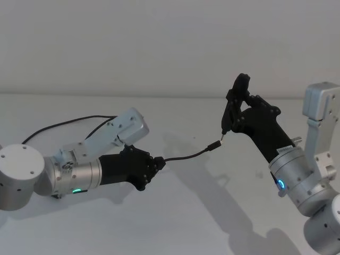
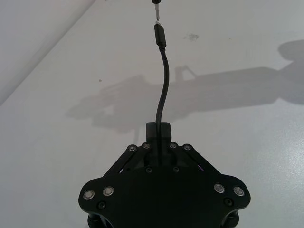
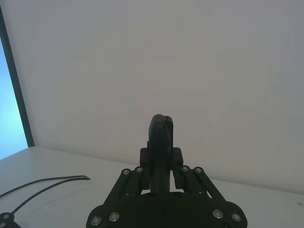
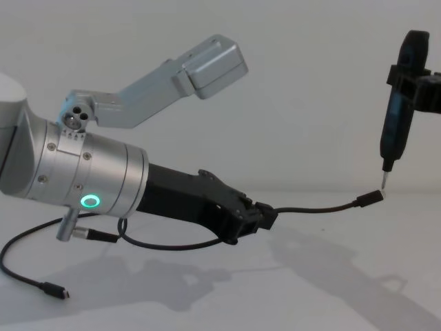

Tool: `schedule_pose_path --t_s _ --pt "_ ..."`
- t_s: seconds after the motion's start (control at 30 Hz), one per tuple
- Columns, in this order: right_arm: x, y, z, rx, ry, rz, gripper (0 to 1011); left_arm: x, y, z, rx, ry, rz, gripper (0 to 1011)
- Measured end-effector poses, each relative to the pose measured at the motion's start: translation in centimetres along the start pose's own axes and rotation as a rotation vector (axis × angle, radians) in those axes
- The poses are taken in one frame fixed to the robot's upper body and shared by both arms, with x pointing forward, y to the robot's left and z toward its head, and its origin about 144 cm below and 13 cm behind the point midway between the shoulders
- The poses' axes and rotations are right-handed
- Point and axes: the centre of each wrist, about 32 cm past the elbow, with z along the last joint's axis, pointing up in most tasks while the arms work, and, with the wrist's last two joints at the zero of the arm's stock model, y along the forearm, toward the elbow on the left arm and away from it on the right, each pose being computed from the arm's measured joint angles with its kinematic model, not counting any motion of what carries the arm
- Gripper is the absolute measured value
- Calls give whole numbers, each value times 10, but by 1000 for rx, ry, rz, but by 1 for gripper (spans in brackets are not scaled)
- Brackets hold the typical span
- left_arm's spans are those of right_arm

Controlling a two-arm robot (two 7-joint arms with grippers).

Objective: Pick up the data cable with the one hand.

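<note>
The left gripper (image 1: 157, 163) pinches the thin black data cable (image 1: 188, 156), its metal-tipped plug (image 1: 214, 145) pointing toward two o'clock.

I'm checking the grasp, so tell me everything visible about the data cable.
The data cable is a thin black cord, rubbery-looking, ending in a small black plug with a short metal tip. The left tool is shut on it a short way behind the plug, so the free end arcs forward in the air above the white table. The plug's tip sits right at the thin metal tip of the slim black device held in the right tool; contact is uncertain.
</note>
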Motion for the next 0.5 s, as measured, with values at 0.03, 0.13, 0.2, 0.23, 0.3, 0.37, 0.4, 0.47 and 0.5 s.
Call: schedule_pose_path --t_s 0.03,0.13,0.2,0.23,0.3,0.37,0.4,0.47,0.5 --pt "0 0 0 0 0 0 275 0 0 0 0 0 0 40" --pt "0 1 -2 -2 2 -1 275 0 0 0 0 0 0 40" --pt "1 1 -2 -3 3 -2 274 0 0 0 -1 0 0 39" --pt "1 2 -3 -3 4 -1 275 0 0 0 -1 0 0 40" --pt "1 2 -3 -3 5 -1 274 0 0 0 -1 -1 0 41" --pt "1 2 -4 -4 5 -2 275 0 0 0 -1 -1 0 39" --pt "1 3 -4 -4 5 -3 275 0 0 0 -1 -1 0 40" --pt "2 3 -4 -5 5 -4 275 0 0 0 -1 -1 0 39" --pt "2 3 -4 -5 6 -4 275 0 0 0 -1 -1 0 41"
